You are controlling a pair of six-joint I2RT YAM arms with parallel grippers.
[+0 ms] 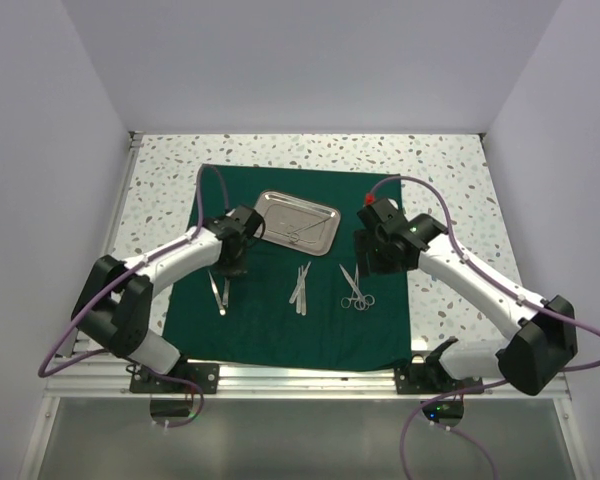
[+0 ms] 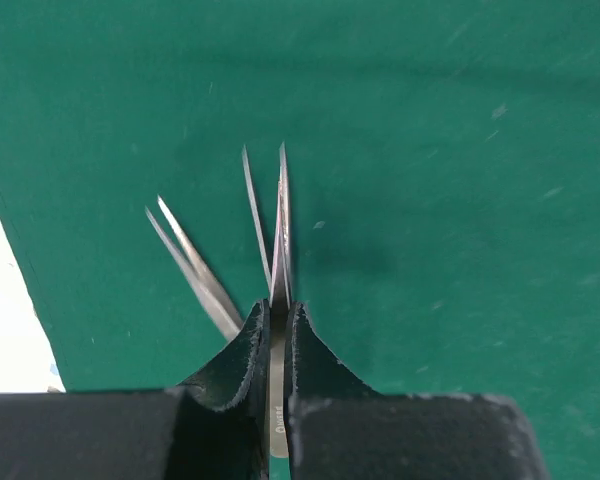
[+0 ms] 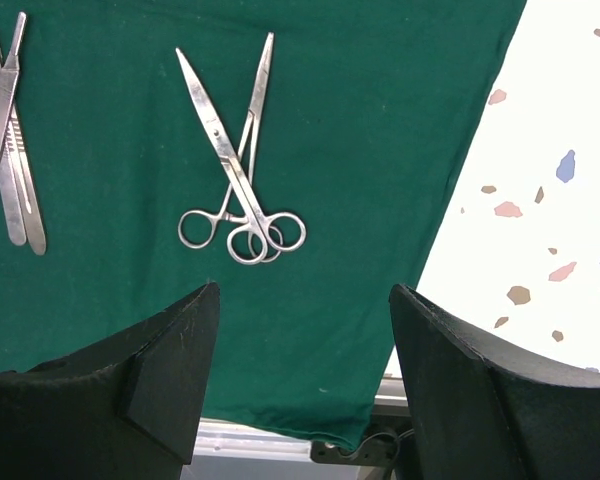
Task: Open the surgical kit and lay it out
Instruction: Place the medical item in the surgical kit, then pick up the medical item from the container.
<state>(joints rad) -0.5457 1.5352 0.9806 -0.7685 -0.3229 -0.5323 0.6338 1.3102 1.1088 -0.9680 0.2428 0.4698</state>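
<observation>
The dark green cloth (image 1: 310, 320) lies spread flat on the table. The steel tray (image 1: 320, 232) sits at its far middle with one ring-handled instrument (image 1: 298, 234) in it. My left gripper (image 1: 232, 266) is shut on slim steel tweezers (image 2: 283, 220), held low over the cloth (image 2: 430, 200). A second pair of tweezers (image 2: 190, 265) lies just left of them. My right gripper (image 3: 305, 300) is open and empty above the cloth (image 3: 360, 150). It is near scissors and forceps (image 3: 235, 170) that lie crossed there, also seen in the top view (image 1: 356, 292).
Several slim steel instruments (image 1: 300, 285) lie side by side at the cloth's middle, also seen in the right wrist view (image 3: 10, 150). Speckled tabletop (image 1: 450, 180) surrounds the cloth. The near cloth edge hangs by the table's metal rail (image 1: 300, 372).
</observation>
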